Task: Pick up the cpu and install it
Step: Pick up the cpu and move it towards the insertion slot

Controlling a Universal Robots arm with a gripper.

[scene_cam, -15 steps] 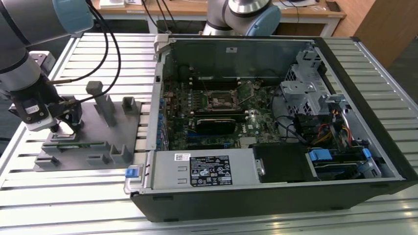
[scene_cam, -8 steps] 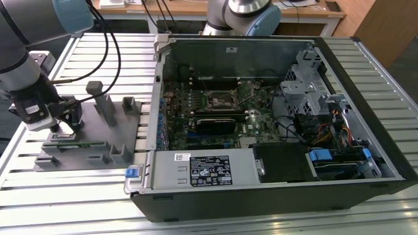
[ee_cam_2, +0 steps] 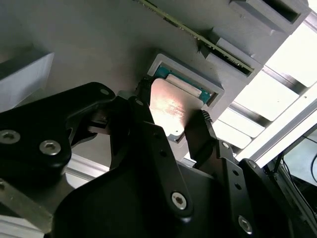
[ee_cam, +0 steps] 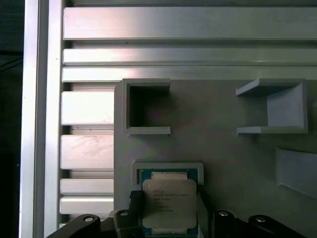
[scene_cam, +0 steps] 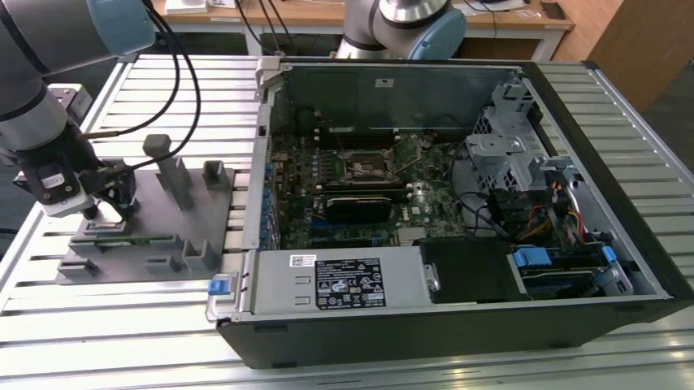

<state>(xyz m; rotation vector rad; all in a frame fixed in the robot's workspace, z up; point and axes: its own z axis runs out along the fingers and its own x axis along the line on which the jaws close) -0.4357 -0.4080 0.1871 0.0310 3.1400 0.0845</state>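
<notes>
The cpu point(ee_cam: 168, 206), a flat square chip with a silver metal top, lies in a shallow framed pocket of the grey fixture plate point(scene_cam: 162, 223). In the second wrist view the cpu point(ee_cam_2: 171, 106) sits between the two black fingertips, one against each opposite edge. My gripper point(scene_cam: 103, 213) stands low over the fixture's near end at the exterior view's left. In both wrist views the gripper point(ee_cam_2: 172, 105) point(ee_cam: 168, 201) is shut on the chip, which rests in its pocket. The motherboard's bare socket point(scene_cam: 362, 166) lies inside the open computer case point(scene_cam: 607, 268).
A long green memory stick point(scene_cam: 125, 240) lies in a slot of the fixture beside the gripper. Upright grey holders point(scene_cam: 174, 175) rise from the fixture. The case's tall walls stand at the exterior view's right. Slatted aluminium table point(scene_cam: 97, 325) surrounds everything.
</notes>
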